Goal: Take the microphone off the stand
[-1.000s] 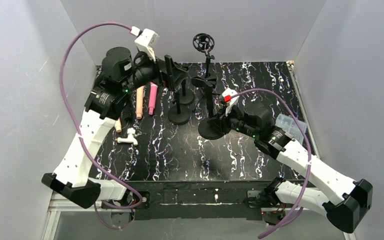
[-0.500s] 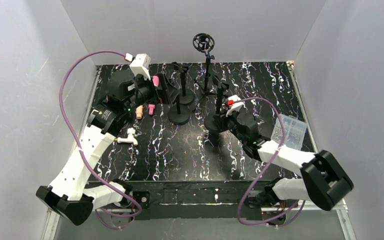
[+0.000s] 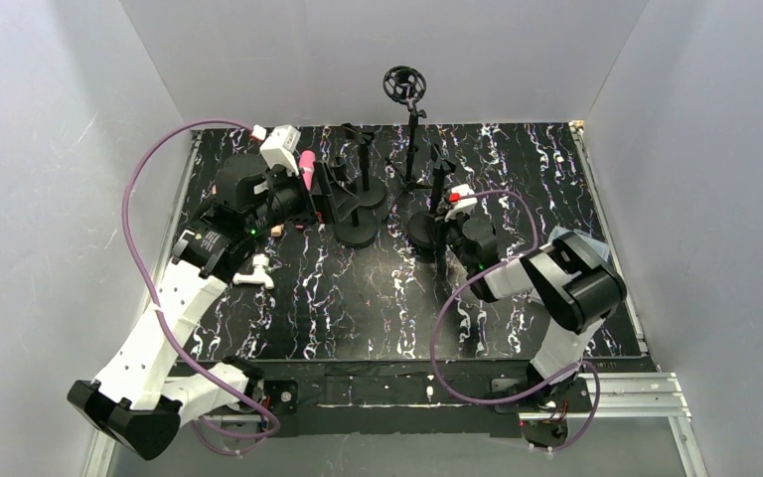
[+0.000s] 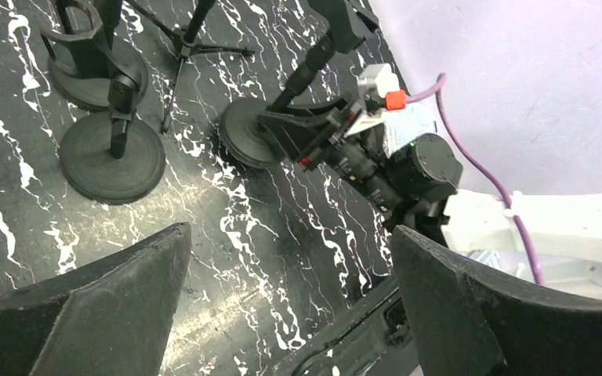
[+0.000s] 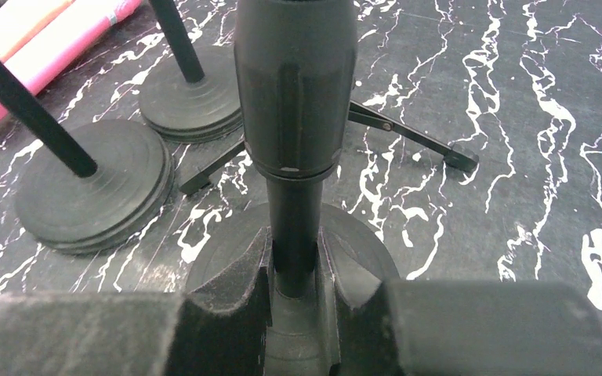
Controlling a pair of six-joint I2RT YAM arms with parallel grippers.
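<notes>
The left arm and the right arm share one build: white, boxy shells joined by round black motor housings, with a chunky black block at each elbow. A thin purple cable loops along each arm to a small white camera box at the wrist. The right arm's box carries a red cap. The fingers are thick, matte black and grainy.

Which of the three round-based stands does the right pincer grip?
The rightmost stand: the right pincer is shut on its pole just above the base. The front stand and rear stand to its left are ungripped.
</notes>
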